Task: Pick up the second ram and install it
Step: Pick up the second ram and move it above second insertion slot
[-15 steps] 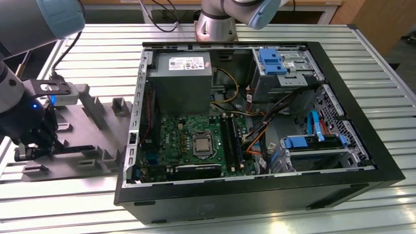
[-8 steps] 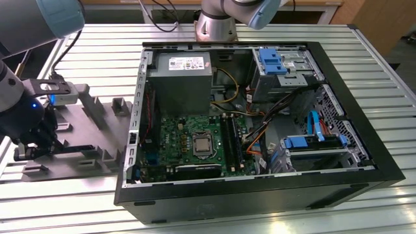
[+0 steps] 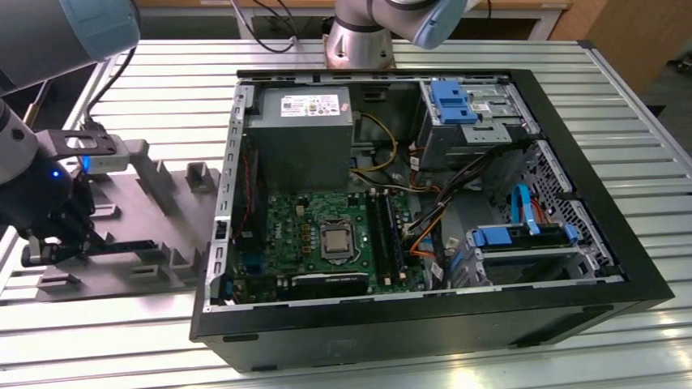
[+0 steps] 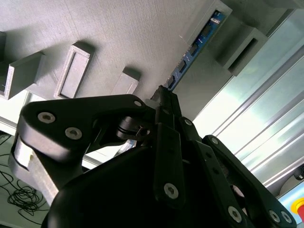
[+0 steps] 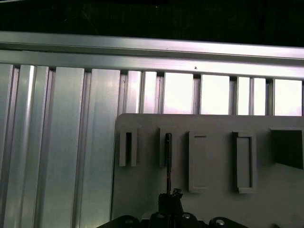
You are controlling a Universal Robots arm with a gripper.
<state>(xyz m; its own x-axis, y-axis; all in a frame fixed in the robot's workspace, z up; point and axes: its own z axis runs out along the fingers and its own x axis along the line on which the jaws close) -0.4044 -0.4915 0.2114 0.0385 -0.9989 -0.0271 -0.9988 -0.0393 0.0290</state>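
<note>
On the grey fixture block (image 3: 141, 203) at the exterior view's left, the second ram (image 4: 192, 51) stands on edge, jaws clenched on its near end; likely light, stiff, fragile, best pinched clear of chips.

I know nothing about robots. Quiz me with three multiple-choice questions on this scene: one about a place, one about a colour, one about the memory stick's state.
1. Relative to the computer case, the grey fixture lies: A) inside B) on the exterior view's left C) on top.
2. The drive brackets are: A) red B) blue C) yellow.
3. The second ram is: A) plugged into the motherboard B) lying on the floor C) on edge in the fixture, gripper jaws closed on its end.
Answers: B, the fixture sits beside the case; B, their plastic is blue; C, both wrist views show it slotted there.
</note>
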